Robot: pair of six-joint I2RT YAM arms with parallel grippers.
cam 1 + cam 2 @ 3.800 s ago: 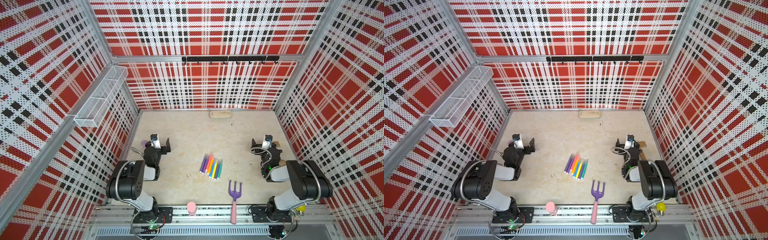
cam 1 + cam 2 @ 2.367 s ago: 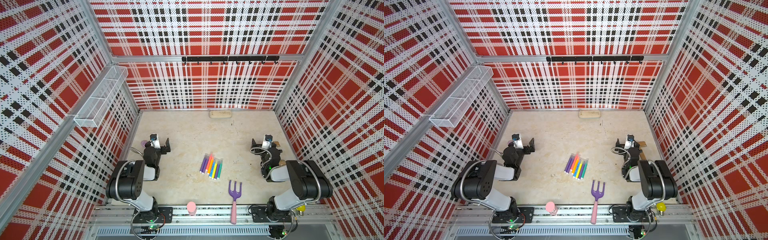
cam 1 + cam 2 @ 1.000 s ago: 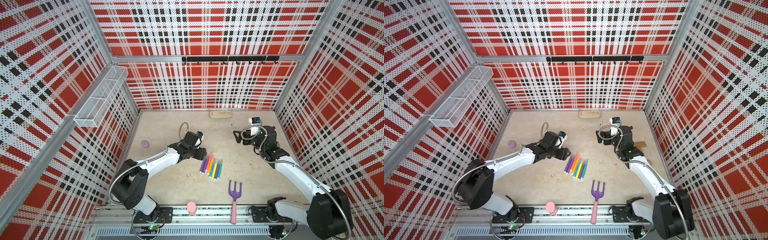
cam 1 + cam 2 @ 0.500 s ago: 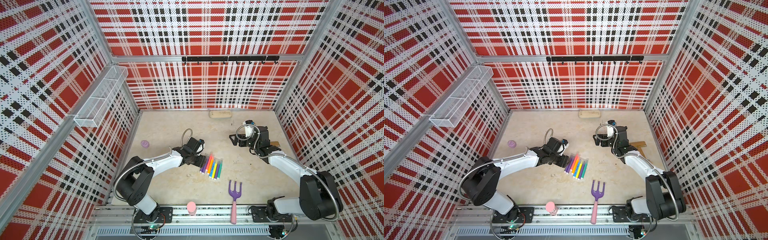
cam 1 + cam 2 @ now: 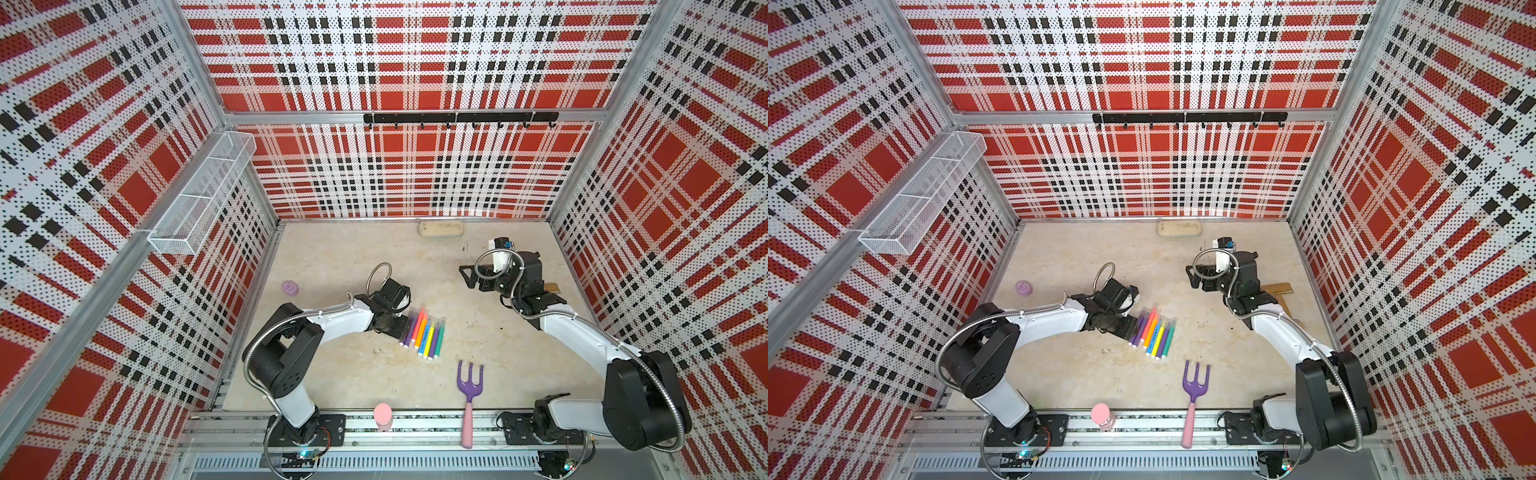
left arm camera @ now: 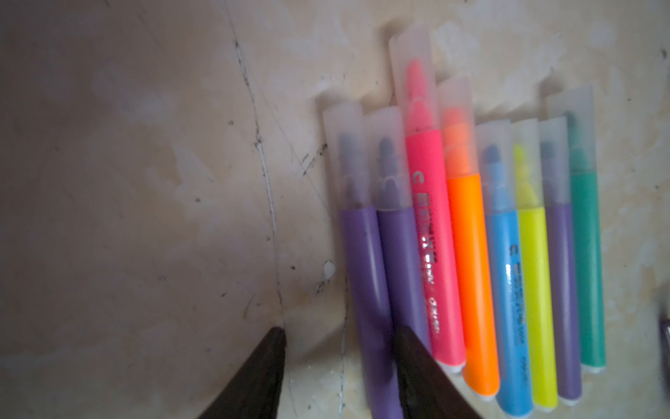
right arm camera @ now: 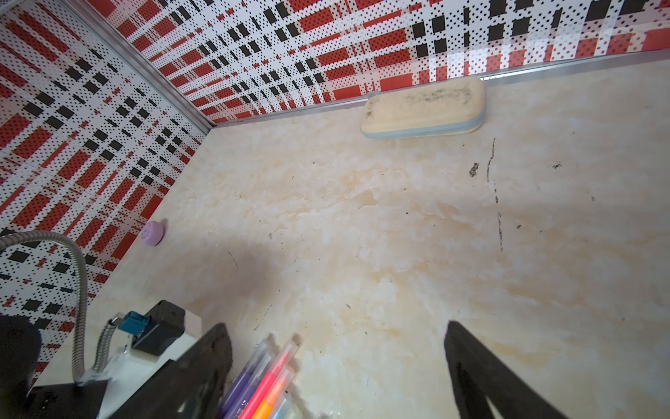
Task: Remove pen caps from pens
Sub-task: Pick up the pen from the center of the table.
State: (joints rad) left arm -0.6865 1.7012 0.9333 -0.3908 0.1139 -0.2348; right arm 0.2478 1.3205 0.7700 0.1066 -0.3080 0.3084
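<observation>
Several pens (image 5: pixel 424 332) (image 5: pixel 1152 332) lie side by side on the floor, purple ones at the left edge of the row, then pink-red, orange, blue, yellow, purple and teal. Each still wears one of the clear pen caps (image 6: pixel 413 72). My left gripper (image 5: pixel 401 329) (image 6: pixel 339 330) is low at the row's left edge, open, its fingers straddling the outermost purple pen (image 6: pixel 366 275); one finger stands apart from it. My right gripper (image 5: pixel 469 276) (image 7: pixel 337 341) hovers wide open at the back right, holding nothing, with the pens (image 7: pixel 264 384) at the edge of its view.
A purple garden fork with a pink handle (image 5: pixel 469 378) lies in front of the pens. A pink cylinder (image 5: pixel 382 415) stands on the front rail. A lilac knob (image 5: pixel 289 287) sits by the left wall, a beige block (image 5: pixel 440 228) by the back wall, a wooden piece (image 5: pixel 1277 289) under the right arm.
My left gripper has come down onto the row's left edge and its jaws have narrowed around the outermost purple pen. The right arm drew slightly left, then held still.
</observation>
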